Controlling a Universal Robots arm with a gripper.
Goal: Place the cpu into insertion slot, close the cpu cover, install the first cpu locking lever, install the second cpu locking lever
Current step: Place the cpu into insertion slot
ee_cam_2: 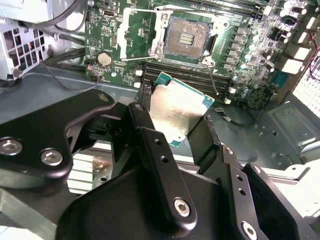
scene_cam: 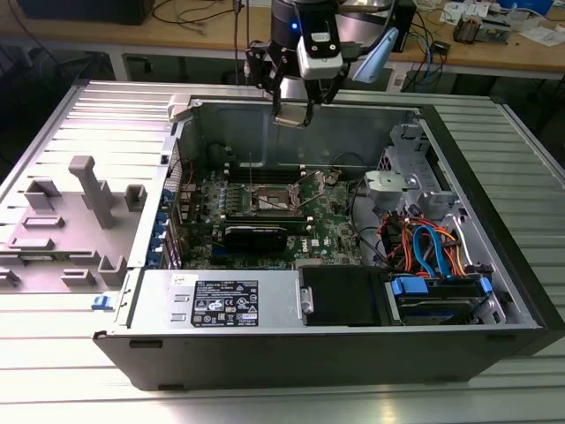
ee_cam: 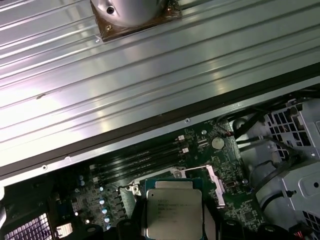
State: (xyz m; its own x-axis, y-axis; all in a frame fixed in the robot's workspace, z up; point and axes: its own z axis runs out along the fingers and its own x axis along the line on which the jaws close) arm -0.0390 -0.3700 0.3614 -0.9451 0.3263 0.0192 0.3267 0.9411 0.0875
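Note:
My gripper (scene_cam: 291, 113) hangs over the far wall of the open computer case (scene_cam: 141, 300), shut on the cpu (scene_cam: 291, 119). The cpu is a small flat square chip held level between the two black fingers (ee_cam_2: 146, 131). In the second wrist view its underside (ee_cam_2: 177, 107) faces the camera, and in the first wrist view its silvery top (ee_cam: 173, 212) shows. The insertion slot (scene_cam: 269, 201) lies bare on the green motherboard, its dark contact field (ee_cam_2: 187, 40) uncovered. The cpu cover (ee_cam_2: 161, 35) is swung open beside the slot, with thin wire levers around it.
Long black memory slots (ee_cam_2: 190, 75) run between slot and cpu. A black card (scene_cam: 254, 235) lies near the socket. Drive boxes (scene_cam: 344, 296) and orange and blue cables (scene_cam: 424, 243) fill the exterior view's right. A grey fixture (scene_cam: 84, 190) stands on the ribbed table at the left.

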